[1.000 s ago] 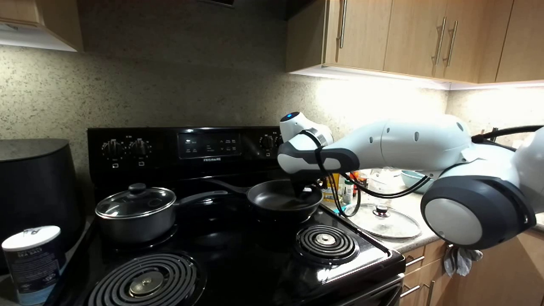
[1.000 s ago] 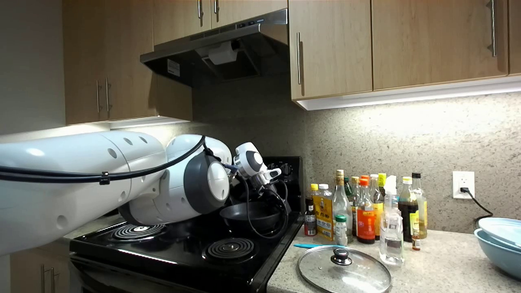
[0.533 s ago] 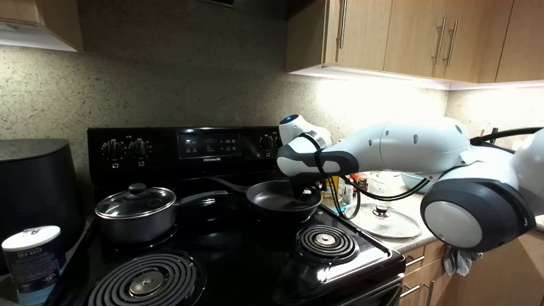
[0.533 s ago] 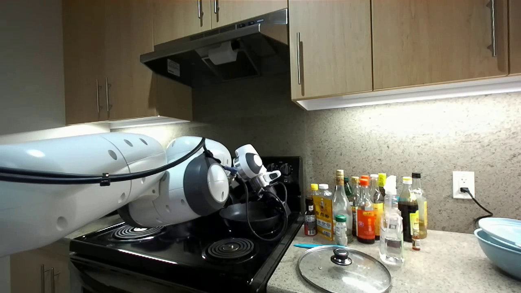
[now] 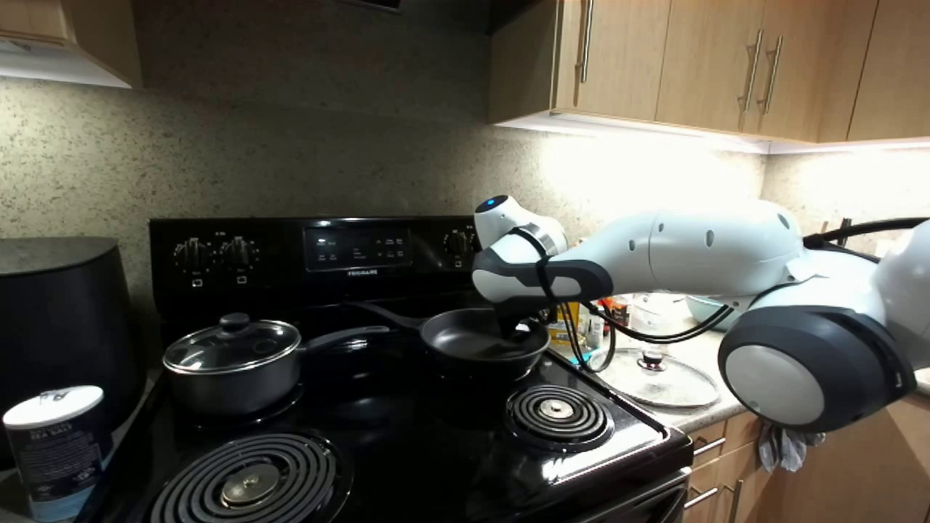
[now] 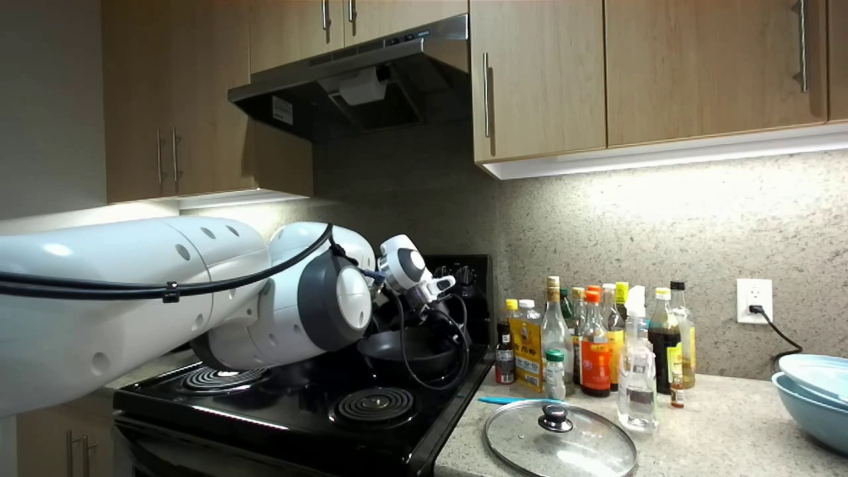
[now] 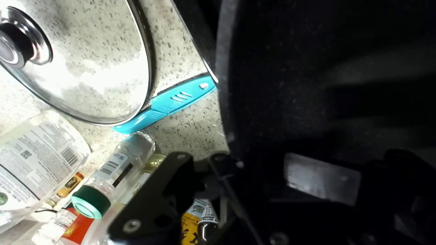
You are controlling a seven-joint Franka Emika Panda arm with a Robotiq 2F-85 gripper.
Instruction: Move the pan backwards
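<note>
Dark stove (image 5: 414,436), frying pan (image 5: 458,338) at its far right corner, handle (image 5: 389,315) running left; gripper (image 5: 511,328) at the right rim (image 7: 224,85), pan mostly leftward, jaws too shadowed to tell wide from narrow.

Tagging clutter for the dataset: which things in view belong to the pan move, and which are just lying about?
Job:
black frying pan
its long handle

Lying about:
lidded pot
loose glass lid
salt canister
bottles
spray bottle
turquoise utensil
pale blue dishes
hanging cloth
</note>
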